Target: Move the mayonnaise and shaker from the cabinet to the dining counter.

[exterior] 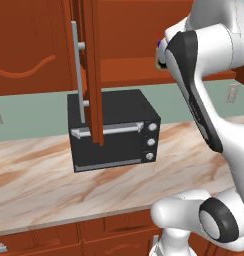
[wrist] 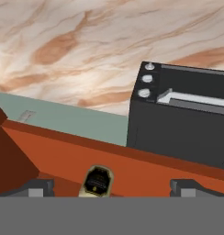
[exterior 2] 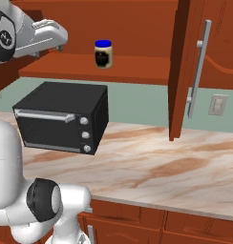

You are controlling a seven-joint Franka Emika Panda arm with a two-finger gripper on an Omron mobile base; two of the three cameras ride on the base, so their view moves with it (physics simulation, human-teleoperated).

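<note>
The mayonnaise (exterior 2: 103, 53), a cream jar with a blue lid and dark label, stands on the open shelf of the red-brown cabinet (exterior 2: 128, 69). In the hand view, which is rolled upside down, the mayonnaise (wrist: 98, 181) lies a little ahead of my gripper (wrist: 111, 189), slightly left of the midline. The jaws are wide open and hold nothing; one dark fingertip (wrist: 40, 188) shows on each side. In the left base view my arm (exterior: 204, 100) covers most of the jar. The shaker and the dining counter are out of view.
A black toaster oven (exterior 2: 66, 119) sits on the marble wall counter (exterior 2: 152, 167) below the shelf. An open cabinet door (exterior 2: 185, 66) with a silver bar handle (exterior 2: 198, 66) hangs to the right; the other open door (exterior: 91, 65) juts out in front of the oven.
</note>
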